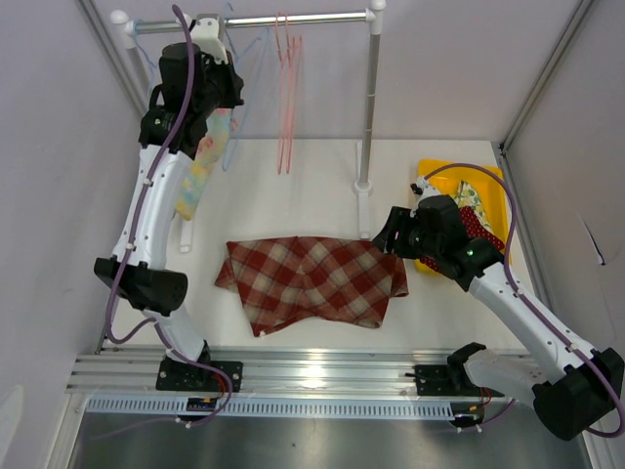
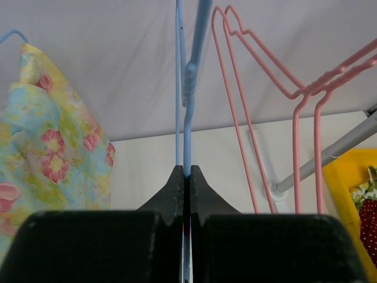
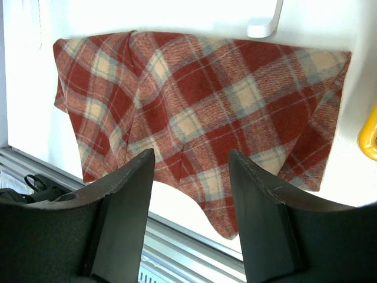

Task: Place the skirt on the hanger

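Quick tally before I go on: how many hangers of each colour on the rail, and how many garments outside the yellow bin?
pink hanger: 2
blue hanger: 2, one in the left gripper, one carrying the floral garment
garment outside the yellow bin: 2, the floral garment and the plaid skirt
total: 6

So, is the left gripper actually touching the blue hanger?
Touching. The left wrist view shows the left gripper shut on the blue hanger, its bar pinched between the jaws.
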Controlling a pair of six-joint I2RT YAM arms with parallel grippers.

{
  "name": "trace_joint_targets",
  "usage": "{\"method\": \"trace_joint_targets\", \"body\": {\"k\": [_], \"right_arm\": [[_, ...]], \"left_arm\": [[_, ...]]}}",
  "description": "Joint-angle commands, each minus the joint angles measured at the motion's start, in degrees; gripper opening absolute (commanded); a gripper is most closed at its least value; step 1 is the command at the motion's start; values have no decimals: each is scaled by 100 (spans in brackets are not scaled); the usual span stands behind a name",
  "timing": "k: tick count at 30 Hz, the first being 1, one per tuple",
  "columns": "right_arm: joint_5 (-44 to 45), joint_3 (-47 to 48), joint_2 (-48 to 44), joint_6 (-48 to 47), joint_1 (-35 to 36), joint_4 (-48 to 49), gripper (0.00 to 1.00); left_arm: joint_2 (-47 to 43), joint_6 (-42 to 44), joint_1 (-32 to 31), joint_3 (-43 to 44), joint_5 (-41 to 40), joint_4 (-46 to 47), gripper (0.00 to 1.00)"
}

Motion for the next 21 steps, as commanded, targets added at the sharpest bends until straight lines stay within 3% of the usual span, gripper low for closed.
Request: {"method": "trace_joint_targets", "body": {"k": [1, 7, 21], "right_arm": [[-43, 131, -129, -126, -19, 45, 58], [-61, 114, -129, -144, -36, 54, 58], [-34, 96, -226, -179, -36, -43, 58]], "left_arm": [[-498, 199, 7, 297, 124, 286, 0], [-894, 244, 7, -204, 160, 294, 0], [-2590, 147, 7, -2400, 238, 75, 0]]}}
